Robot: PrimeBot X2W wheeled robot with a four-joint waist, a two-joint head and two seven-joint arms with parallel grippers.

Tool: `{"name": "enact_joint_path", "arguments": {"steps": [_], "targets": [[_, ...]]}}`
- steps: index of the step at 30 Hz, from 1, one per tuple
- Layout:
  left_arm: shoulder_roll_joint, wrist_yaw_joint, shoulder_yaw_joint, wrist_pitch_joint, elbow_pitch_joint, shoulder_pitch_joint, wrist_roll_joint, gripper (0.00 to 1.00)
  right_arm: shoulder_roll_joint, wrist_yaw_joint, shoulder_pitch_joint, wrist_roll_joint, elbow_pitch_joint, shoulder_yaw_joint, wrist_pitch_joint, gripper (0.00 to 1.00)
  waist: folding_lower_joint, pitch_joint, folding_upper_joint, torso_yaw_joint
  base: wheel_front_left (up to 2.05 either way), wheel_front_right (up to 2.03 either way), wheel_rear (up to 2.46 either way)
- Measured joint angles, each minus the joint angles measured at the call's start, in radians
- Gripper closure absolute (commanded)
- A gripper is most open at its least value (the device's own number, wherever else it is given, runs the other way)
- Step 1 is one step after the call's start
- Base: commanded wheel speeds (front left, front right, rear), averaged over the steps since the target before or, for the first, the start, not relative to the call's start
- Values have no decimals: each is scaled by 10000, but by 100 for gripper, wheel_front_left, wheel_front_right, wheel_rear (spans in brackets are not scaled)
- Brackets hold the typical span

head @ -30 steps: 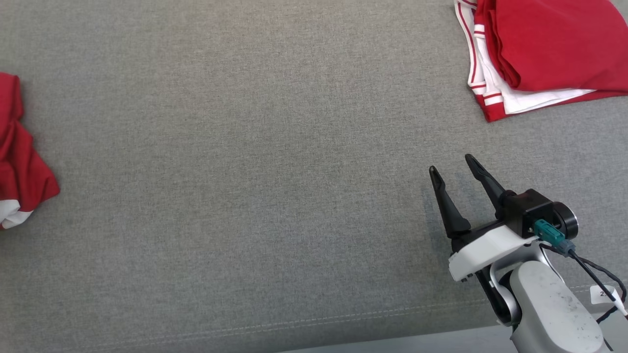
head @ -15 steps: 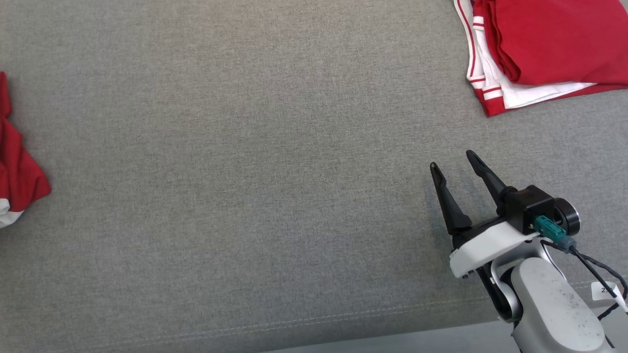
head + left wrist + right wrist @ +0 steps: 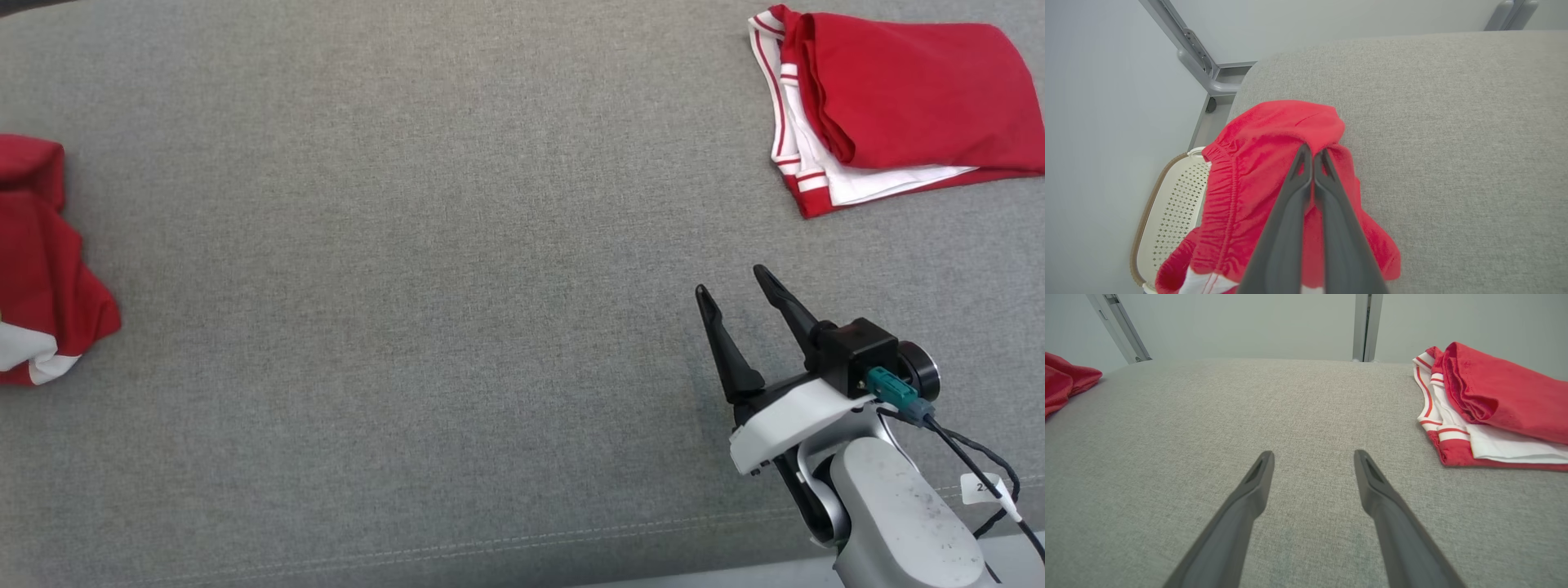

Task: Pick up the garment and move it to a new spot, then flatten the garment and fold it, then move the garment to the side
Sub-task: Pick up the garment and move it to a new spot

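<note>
The garment (image 3: 1249, 163), crumpled red cloth with a white trim, lies at the left end of the grey cushion (image 3: 408, 245), partly hanging over its edge. My left gripper (image 3: 1312, 149) is shut on a raised fold of it. The same garment (image 3: 41, 261) lies at the left edge of the head view, and it appears again as a red bunch (image 3: 1065, 381) at the far left of the right wrist view. My right gripper (image 3: 729, 280) hovers open over bare cushion at the lower right, its fingers (image 3: 1249, 498) spread wide with nothing between them.
A folded red and white stack (image 3: 898, 106) lies at the cushion's far right (image 3: 1494, 400). A pale perforated basket (image 3: 1171, 204) stands on the floor beside the cushion's left end, under the hanging cloth. A grey metal frame (image 3: 1196, 53) runs behind it.
The head camera has shifted slightly. The garment's bunch at the left edge has changed shape and reaches a little further onto the cushion. The right gripper stays open.
</note>
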Motion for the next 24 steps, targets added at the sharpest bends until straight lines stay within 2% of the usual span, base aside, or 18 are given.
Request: {"name": "enact_joint_path", "arguments": {"steps": [15,24], "targets": [[190,-2,-2209,-462,-3024,-856,-56,100,426,0,1,337,474,178,-104,0,0,-1002,0,-275,0,0,0],[19,-2,-3354,-121,-5315,-1290,-293,100,683,0,127,487,387,46,-105,0,0,-1338,1,-715,0,0,0]]}}
